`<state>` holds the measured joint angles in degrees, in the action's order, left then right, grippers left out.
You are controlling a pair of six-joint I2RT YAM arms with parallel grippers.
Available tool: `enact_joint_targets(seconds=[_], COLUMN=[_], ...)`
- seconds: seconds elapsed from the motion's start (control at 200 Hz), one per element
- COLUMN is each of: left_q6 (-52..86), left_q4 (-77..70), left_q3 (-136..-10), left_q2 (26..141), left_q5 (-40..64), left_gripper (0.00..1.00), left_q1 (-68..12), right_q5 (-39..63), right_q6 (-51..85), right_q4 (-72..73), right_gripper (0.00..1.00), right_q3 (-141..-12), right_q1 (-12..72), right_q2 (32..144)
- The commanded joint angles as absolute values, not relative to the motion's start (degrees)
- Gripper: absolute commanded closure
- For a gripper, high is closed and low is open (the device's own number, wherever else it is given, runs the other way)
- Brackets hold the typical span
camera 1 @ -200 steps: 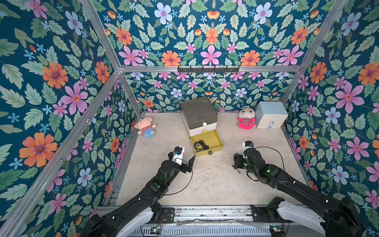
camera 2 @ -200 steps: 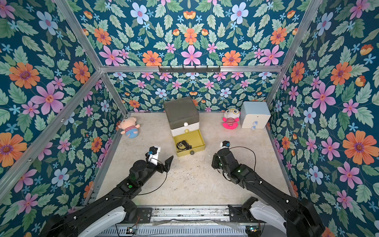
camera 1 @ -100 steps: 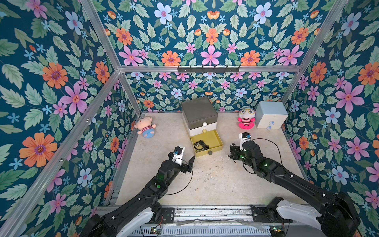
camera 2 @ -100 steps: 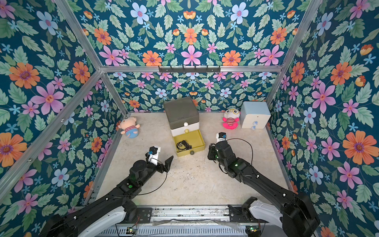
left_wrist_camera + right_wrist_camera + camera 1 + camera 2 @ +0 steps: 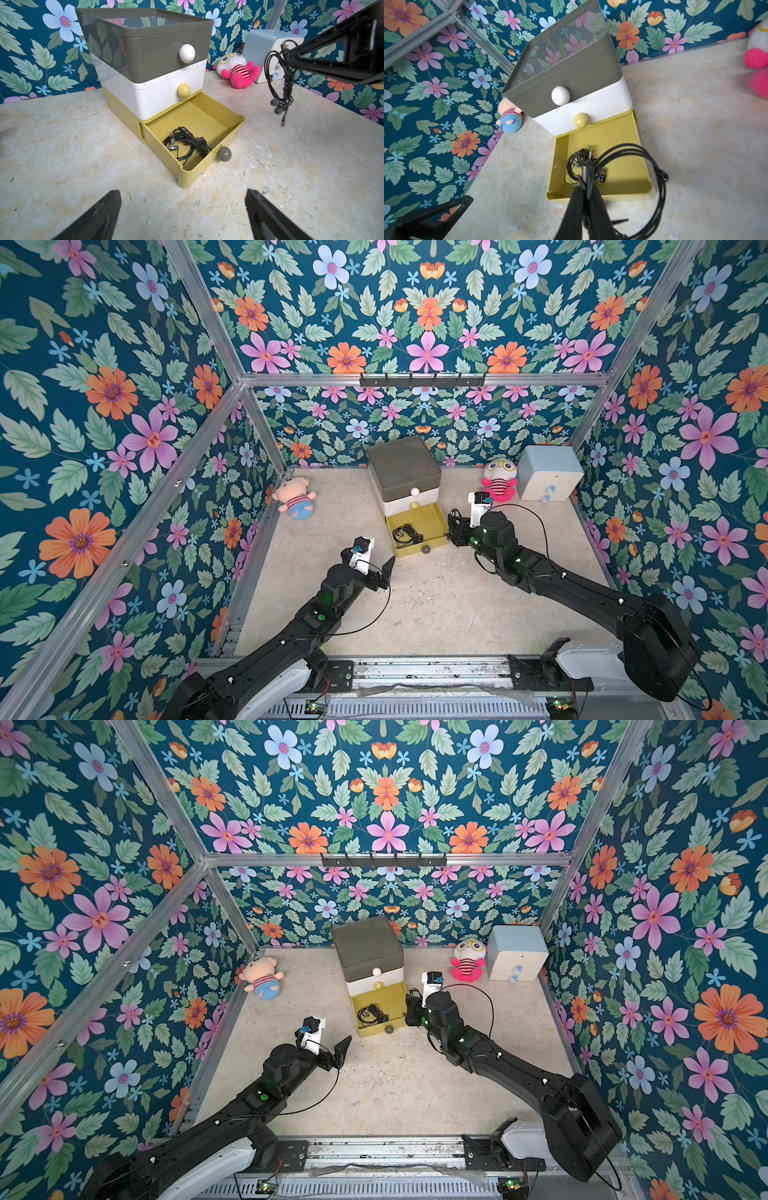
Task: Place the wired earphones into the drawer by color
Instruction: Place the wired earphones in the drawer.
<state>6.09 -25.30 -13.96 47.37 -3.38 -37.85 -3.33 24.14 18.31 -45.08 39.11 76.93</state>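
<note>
A black earphone coil [image 5: 187,143] lies in the pulled-out yellow bottom drawer [image 5: 209,118] of the chest [image 5: 158,60] (upper tiers shut), a second black earphone coil [image 5: 285,89] dangling in the air just beside it

From my station I saw a plush pig [image 5: 296,498] in a striped top lying near the back-left corner of the beige tabletop [image 5: 436,605]. A bespectacled plush doll [image 5: 500,481] in pink sat by the back wall, just beside a pale blue two-drawer chest [image 5: 549,477]. Floral wallpaper [image 5: 124,406] covered every wall, and a black hook rail [image 5: 422,380] ran along the rear frame bar
</note>
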Motion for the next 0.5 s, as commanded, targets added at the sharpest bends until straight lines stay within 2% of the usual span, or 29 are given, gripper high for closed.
enact_joint_targets(seconds=[0.0, 0.495], left_q6=[6.1, 5.9], left_q4=[-26.5, -26.7], left_q3=[-14.2, -14.5], left_q2=[47.4, 48.2], left_q5=[-3.8, -3.9], left_gripper=[0.01, 0.01], left_q1=[-37.8, -37.8], right_q5=[-1.8, -1.0], right_q6=[23.3, 24.3], right_q4=[26.7, 35.9], right_gripper=[0.95, 0.96], right_q3=[-46.4, -52.9], right_q1=[39.2, 39.0], right_q2=[79.8, 97.5])
